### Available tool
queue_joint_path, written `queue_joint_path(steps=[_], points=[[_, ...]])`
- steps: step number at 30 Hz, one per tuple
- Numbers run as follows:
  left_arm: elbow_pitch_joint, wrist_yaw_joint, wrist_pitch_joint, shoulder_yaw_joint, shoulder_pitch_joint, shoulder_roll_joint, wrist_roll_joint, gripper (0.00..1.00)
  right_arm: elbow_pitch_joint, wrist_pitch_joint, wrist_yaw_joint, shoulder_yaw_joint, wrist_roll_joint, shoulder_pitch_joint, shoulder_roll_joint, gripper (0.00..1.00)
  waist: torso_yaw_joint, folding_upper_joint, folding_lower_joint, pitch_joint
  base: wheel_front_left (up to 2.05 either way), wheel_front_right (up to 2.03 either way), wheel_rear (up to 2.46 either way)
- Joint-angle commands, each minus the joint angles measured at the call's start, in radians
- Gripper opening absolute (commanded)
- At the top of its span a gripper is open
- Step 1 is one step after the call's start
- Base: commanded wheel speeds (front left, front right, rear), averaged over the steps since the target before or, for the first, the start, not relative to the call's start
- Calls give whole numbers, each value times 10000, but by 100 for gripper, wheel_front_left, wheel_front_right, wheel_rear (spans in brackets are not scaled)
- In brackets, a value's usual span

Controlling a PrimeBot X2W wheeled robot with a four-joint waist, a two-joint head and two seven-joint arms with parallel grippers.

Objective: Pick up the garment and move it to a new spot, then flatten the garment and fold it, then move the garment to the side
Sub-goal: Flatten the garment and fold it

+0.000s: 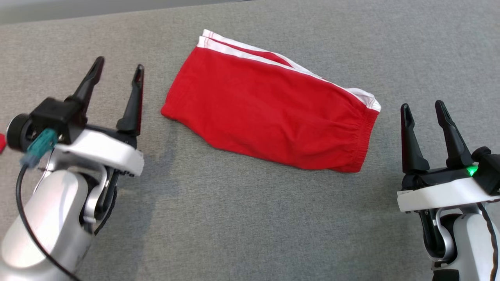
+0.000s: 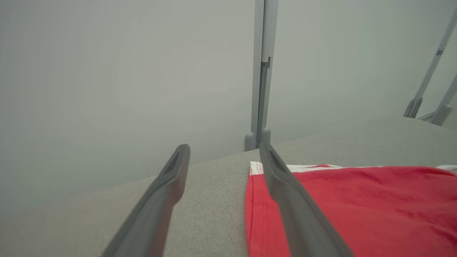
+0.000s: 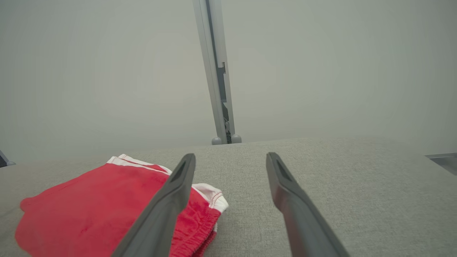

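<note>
Your left hand (image 1: 119,63) hangs with its fingers apart and nothing between them, just off the left end of the garment (image 1: 269,113). Your right hand (image 1: 422,104) is spread and empty too, just off the right end. Neither touches the cloth.

The garment lies flat on the bench (image 1: 234,218) between the two hands, closer to the far edge than to the near one. It looks already doubled over, so I judge the step left is moving it to the side.

The relation to work from is the long axis. It runs slantwise across the bench, from the hem (image 1: 175,86) at the far left down to the gathered waistband (image 1: 367,136) at the near right. A white stripe (image 1: 234,52) follows the far long side.

- **Left hand:** the hem end faces this hand and lies ahead and to the right of its fingers.
- **Right hand:** the waistband end faces this hand and lies ahead and to the left of its fingers.
- **Nearer hand:** the right looks slightly closer, with its inner finger just beside the waistband corner, though the difference is small.

Because each hand faces one short end, a two-hand lift would probably keep the fold together. You would have to turn both hands inward to meet the slant.
</note>
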Motion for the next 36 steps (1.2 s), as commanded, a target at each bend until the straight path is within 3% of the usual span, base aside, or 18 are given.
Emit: queue_joint_path(steps=[1, 6, 9, 21, 22, 24, 25, 26, 32, 36], points=[[334, -340, 388, -202, -447, -76, -183, 100, 17, 9, 1, 28, 82, -150, -40, 100, -176, 0, 0, 118, 0, 0, 0], [1874, -1427, 1781, -750, -1388, -356, -891, 100, 174, -118, 1, 199, 197, -230, -34, 100, -616, 0, 0, 330, 0, 0, 0], [2840, -1849, 2452, -1002, -1798, -485, -1157, 100, 282, -215, 1, 229, 316, -226, -29, 100, -819, 0, 0, 450, 0, 0, 0], [5279, -2242, 3600, -1233, -2388, -790, -1671, 100, 646, -485, 1, 312, 615, -330, -28, 100, -1105, 0, 0, 663, 0, 0, 0], [5366, -2331, 3737, -1282, -2325, -865, -1799, 89, 669, -503, 1, 353, 715, -339, -26, 100, -1094, 0, 0, 650, 0, 0, 0], [5443, -2438, 3875, -1339, -2254, -954, -1938, 11, 729, -539, 1, 382, 753, -346, -32, 100, -1078, 0, 0, 627, 0, 0, 0], [5443, -2438, 3875, -1339, -2254, -954, -1938, 11, 729, -539, 1, 382, 753, -346, -32, 100, -1078, 0, 0, 627, 0, 0, 0], [5484, -2491, 3928, -1365, -2210, -992, -2032, 0, 746, -556, 1, 411, 780, -355, -32, 100, -1067, 0, 0, 621, 0, 0, 0], [5245, -2594, 3010, -1084, -2108, -1067, -2275, 0, 810, -599, 1, 370, 597, -447, -32, 100, -1028, 0, 0, 559, 0, 0, 0], [4855, -2364, 2050, -725, -1614, -1071, -2403, 0, 828, -638, 1, 252, 554, -306, -31, 100, -935, 0, 0, 397, 0, 0, 0]])
